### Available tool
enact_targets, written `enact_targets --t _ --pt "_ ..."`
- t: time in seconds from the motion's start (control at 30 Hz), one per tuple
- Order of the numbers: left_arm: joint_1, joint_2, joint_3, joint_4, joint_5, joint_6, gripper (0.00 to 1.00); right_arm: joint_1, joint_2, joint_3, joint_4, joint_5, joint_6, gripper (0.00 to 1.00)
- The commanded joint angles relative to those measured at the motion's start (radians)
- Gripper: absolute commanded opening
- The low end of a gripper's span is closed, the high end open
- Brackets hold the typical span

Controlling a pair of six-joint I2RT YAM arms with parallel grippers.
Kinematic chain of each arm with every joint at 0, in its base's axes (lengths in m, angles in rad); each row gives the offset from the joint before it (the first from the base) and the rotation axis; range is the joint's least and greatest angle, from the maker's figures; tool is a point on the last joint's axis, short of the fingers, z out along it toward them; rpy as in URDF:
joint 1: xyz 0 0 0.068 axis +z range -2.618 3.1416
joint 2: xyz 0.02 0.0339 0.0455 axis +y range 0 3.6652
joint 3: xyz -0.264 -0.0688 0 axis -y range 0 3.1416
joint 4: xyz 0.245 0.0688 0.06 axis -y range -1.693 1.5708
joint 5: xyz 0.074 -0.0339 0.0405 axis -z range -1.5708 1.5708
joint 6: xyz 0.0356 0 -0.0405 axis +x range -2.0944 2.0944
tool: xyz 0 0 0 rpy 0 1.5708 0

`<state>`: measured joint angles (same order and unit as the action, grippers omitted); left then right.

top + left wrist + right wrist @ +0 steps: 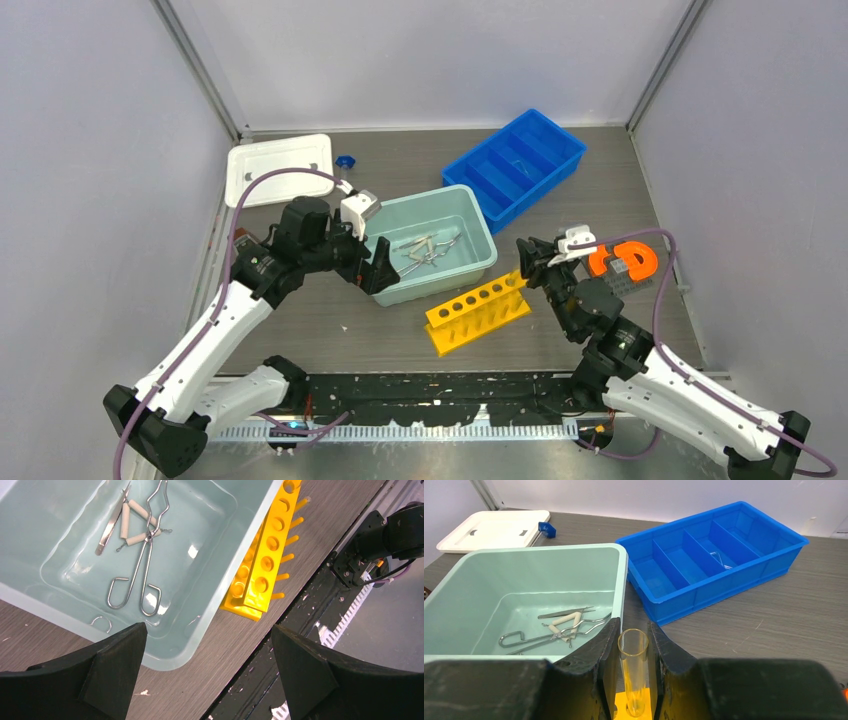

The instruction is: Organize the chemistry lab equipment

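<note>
Sorting looks early: right fingers (596, 655) clench a clear tube (632, 647) above the yellow rack (477, 312); left fingers (112, 667) gape empty; tongs (145, 565) and tweezers (112, 525) wait in the mid-frame teal tub (450, 280).

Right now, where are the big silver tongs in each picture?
Top external: the tongs lie inside the pale teal tub, near the middle of the picture.
Left wrist: upper left, on the tub floor, loop handles pointing down the picture.
Right wrist: lower left, on the tub floor, loop handles to the left.
Shared landmark: the pale teal tub, seen in all three views.
</note>
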<state>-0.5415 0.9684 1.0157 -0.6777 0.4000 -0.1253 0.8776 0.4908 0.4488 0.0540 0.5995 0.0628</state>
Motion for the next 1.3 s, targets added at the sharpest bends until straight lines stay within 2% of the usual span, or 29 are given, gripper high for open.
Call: enact_targets --t 0.0,0.53,0.87,1.1,1.27 --pt "-0.003 -0.01 -0.002 0.04 -0.007 0.01 1.0 0.001 0.01 -0.012 0.073 0.029 0.011 0.24" --pt "-0.003 -0.01 -0.003 0.039 -0.005 0.01 1.0 0.0 0.115 -0.089 0.211 0.045 0.023 0.25" --pt "-0.003 -0.01 -0.003 0.037 -0.006 0.01 1.0 0.0 0.119 -0.133 0.258 0.066 0.048 0.28" --pt "-0.003 -0.008 -0.003 0.033 -0.007 0.011 1.0 0.0 0.115 -0.126 0.246 0.075 0.047 0.41" --pt "-0.003 -0.018 -0.008 0.028 -0.029 0.013 1.0 0.0 0.09 -0.068 0.145 0.085 0.054 0.54"
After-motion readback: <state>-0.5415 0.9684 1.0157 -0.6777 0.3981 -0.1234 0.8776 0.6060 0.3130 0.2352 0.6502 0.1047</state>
